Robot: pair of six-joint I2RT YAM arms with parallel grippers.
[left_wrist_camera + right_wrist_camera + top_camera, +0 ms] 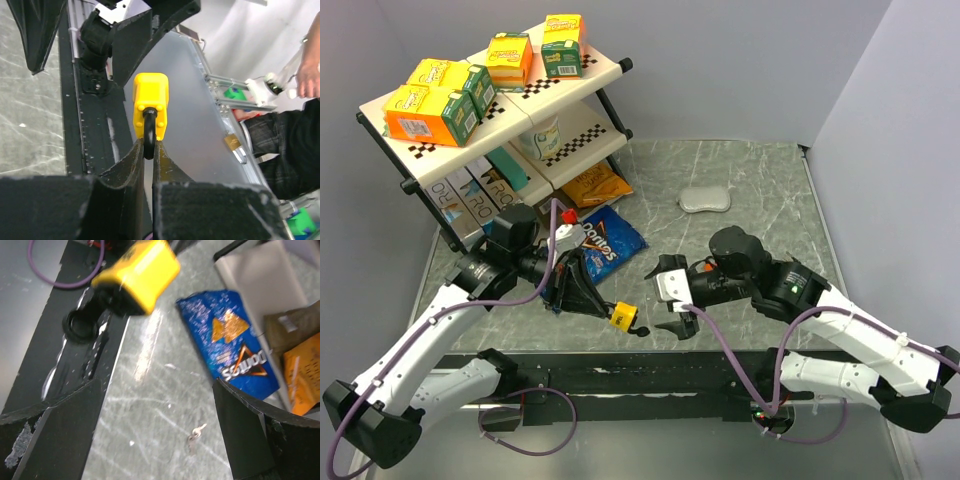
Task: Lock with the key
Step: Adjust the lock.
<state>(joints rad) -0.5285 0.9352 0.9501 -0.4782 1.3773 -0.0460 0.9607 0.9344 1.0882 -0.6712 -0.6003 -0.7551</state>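
The key (195,432) is in the yellow padlock, its black round head sticking out at the end away from the left hand. The right hand (673,302) hangs over the tabletop with its fingers spread wide. Off to the side, the left hand (148,146) is pinching the yellow padlock (150,97) by its black shackle, holding it up off the tabletop.
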